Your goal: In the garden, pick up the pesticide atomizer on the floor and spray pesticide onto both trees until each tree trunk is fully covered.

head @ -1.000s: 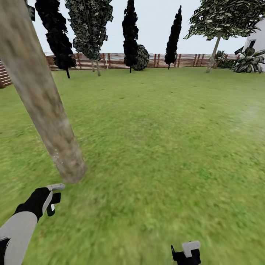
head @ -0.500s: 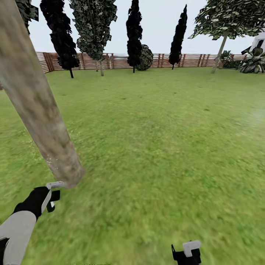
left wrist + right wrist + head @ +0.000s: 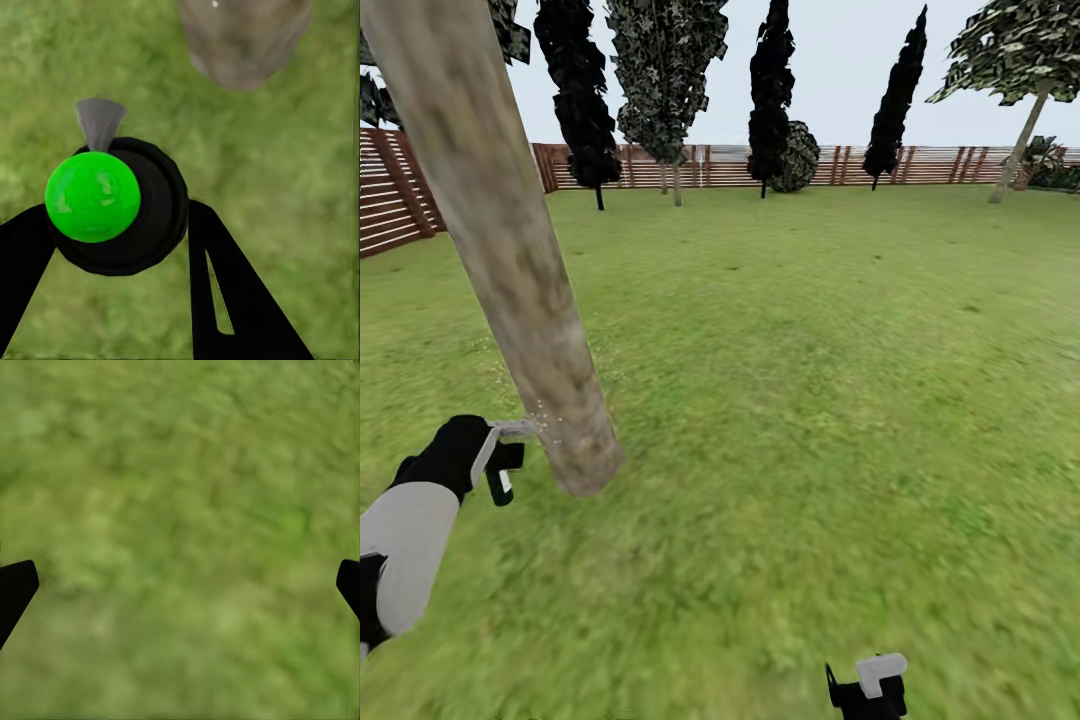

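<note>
while the left hand (image 3: 500, 462) grips the pesticide atomizer (image 3: 116, 199), closed round its dark body, the grey nozzle now sits close to the tree trunk (image 3: 510, 240) — there is still a gap of grass between them, and the whole view has swung, so the robot itself has turned in on the tree. tiny pale specks hang around the nozzle and the bark, which reads as spray landing low on the trunk; by my judgement this first trunk is being covered and the second tree is yet to come. from the left wrist, the bottle is a round dark disc with a glossy bright green ball on top and a grey spout aimed at the trunk's base. the bark is mottled beige-grey, a thick smooth column, leaning in the head view. the right hand (image 3: 866, 690) hangs low over soft blurred lawn (image 3: 840, 400), fingers spread wide, holding nothing. beyond, a slatted reddish fence (image 3: 710, 165) and dark conifers.
</note>
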Tool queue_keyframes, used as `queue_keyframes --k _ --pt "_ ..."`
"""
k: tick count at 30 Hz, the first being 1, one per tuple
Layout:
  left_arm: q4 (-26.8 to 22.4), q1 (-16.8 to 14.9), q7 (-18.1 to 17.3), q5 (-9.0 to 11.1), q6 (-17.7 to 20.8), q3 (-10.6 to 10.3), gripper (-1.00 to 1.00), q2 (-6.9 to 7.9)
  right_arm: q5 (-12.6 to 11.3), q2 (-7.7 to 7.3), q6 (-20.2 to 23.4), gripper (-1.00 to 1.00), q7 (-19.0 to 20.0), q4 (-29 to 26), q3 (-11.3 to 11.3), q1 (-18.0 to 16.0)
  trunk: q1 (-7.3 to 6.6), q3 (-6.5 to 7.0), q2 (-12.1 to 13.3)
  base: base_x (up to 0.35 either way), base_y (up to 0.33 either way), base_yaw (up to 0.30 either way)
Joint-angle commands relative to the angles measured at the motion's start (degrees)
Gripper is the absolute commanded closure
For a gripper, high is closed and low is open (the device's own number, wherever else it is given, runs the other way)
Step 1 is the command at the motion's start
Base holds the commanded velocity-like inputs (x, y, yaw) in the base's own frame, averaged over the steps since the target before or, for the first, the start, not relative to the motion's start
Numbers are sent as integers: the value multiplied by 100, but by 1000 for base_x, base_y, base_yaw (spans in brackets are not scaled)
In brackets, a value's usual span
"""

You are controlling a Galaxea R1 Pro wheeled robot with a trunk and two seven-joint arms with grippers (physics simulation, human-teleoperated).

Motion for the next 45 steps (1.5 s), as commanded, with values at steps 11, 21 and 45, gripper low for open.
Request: queue_keyframes --k 11,21,45 --pt "-204 -768 -934 -55 821 -594 100 385 55 -44 -4 -100 -60 13 20 -3 -1 -5 -2 0 0 5" --pt "-683 -779 -938 -7 1089 -1275 100 401 55 -44 -4 -100 -60 13 23 2 -1 -5 -2 108 -76 0" --pt "-706 -853 -936 -41 1087 -1259 100 461 55 -36 -4 -100 -60 -4 23 -2 -1 -5 -2 7 -274 105"
